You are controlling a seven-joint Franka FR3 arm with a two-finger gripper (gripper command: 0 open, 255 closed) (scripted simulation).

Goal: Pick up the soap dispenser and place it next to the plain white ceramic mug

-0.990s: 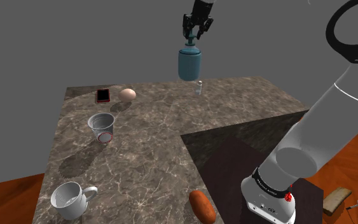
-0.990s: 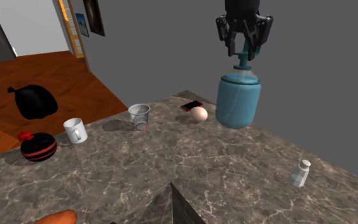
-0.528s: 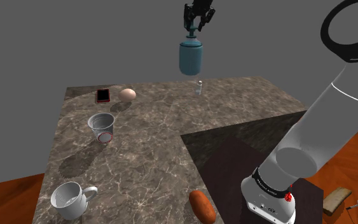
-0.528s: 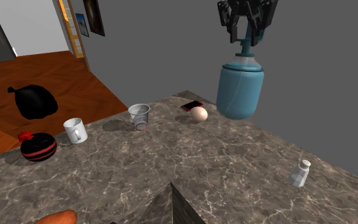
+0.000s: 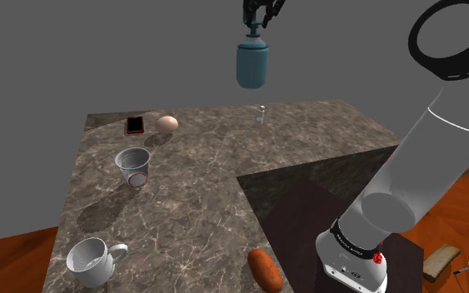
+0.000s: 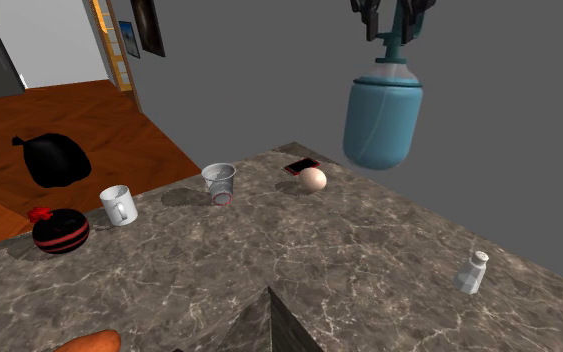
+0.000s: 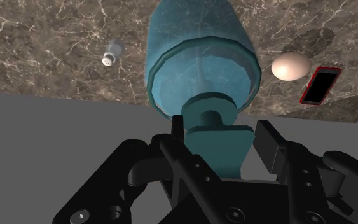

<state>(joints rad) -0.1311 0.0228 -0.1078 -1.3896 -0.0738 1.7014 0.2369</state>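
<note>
As it hangs over the counter [image 6: 299, 262], the gripper [image 7: 222, 132] clasps the soap dispenser [image 6: 382, 115].

Shoulder camera looked down over the desk [image 5: 191, 191] from beside the stand [image 5: 307, 196], second exterior camera sat lower and nearer on the same side, wrist camera looked down the gripper [image 7: 222, 133], all shared the egg [image 5: 167, 122]

My arm [image 5: 437, 133] rises from the shoulder view's lower right and bends up and to the left; my gripper [image 5: 257, 21] hangs high, pointing straight down; my fingers [image 7: 268, 145] clasp the pump head of the soap dispenser [image 5: 251, 67] between them.
</note>
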